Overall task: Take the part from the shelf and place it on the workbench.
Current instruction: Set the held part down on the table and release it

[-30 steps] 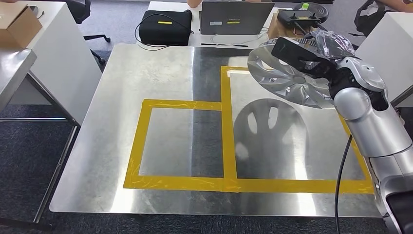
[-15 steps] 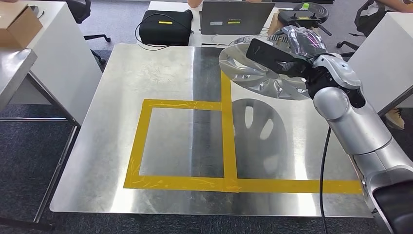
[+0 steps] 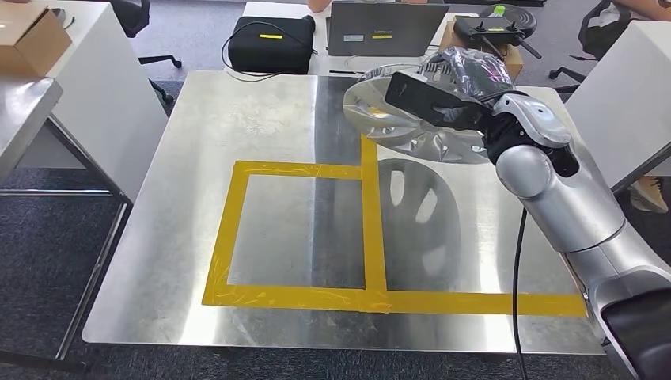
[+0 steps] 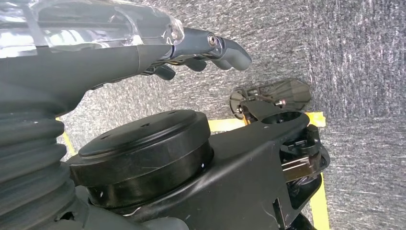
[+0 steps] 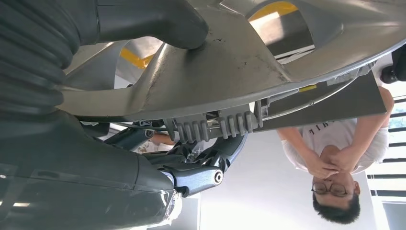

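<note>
You are in the placing step: the part (image 3: 411, 127) — a silver wheel cover with spoke-shaped openings — hangs above the far right of the surface (image 3: 261, 127), over the far edge of the larger yellow-taped box (image 3: 372, 222). It is not down yet; its dark reflection lies on the metal below it, apart from the rim.

The right robot hand (image 3: 467, 95) grasps the part at its rim. In the right wrist view the thick thumb (image 5: 158, 19) presses on the dished face while darker fingers (image 5: 201, 175) curl in behind the ribbed clips at the edge. The part sits tilted, near edge lower than the hand side.

The left robot hand (image 4: 201, 52) hangs over the carpeted floor (image 4: 354, 48), fingers wide open with nothing in them.

Next, I judge, you need to lower and level the part inside the right-hand box, then let go once it rests flat. It looks like light, thin plastic — a tilted release could let it rock or slide on the smooth metal.
</note>
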You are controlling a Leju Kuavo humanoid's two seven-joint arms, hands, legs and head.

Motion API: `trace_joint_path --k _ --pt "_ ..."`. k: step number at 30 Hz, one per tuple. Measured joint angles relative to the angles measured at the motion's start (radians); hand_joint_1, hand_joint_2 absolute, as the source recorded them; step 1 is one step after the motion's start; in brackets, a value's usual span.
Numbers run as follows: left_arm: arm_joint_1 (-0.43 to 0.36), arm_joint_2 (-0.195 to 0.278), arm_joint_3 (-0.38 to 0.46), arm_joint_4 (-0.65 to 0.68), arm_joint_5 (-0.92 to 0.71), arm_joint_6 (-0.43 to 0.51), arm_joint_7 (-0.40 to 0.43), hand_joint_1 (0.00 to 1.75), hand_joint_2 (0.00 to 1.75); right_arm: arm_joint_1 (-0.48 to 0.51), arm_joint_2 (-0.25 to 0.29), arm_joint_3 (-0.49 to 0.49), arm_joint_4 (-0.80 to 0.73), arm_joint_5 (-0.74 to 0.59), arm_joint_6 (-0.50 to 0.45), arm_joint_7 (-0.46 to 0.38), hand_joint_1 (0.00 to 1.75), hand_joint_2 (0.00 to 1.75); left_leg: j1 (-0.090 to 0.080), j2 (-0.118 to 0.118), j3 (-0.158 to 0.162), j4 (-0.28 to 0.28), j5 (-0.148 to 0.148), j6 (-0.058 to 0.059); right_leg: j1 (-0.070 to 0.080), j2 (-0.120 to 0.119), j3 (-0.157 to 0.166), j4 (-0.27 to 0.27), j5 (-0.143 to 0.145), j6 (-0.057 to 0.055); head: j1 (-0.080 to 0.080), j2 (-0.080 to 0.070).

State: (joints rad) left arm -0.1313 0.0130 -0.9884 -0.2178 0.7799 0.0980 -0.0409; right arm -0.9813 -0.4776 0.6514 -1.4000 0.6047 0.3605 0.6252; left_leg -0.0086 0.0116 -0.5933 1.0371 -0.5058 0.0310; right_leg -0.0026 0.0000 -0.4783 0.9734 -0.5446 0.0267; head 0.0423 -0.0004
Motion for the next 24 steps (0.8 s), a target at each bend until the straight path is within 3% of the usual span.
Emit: trace_joint_path --k 24 --pt "0.0 0.002 0.0 0.0 -0.001 0.0 0.003 0.0 1.75 -0.001 -0.006 0.009 0.0 0.031 0.007 0.023 1.75 1.75 0.0 -0.005 0.0 0.0 0.001 0.0 0.0 -0.004 0.001 0.0 0.0 0.0 0.0 0.0"
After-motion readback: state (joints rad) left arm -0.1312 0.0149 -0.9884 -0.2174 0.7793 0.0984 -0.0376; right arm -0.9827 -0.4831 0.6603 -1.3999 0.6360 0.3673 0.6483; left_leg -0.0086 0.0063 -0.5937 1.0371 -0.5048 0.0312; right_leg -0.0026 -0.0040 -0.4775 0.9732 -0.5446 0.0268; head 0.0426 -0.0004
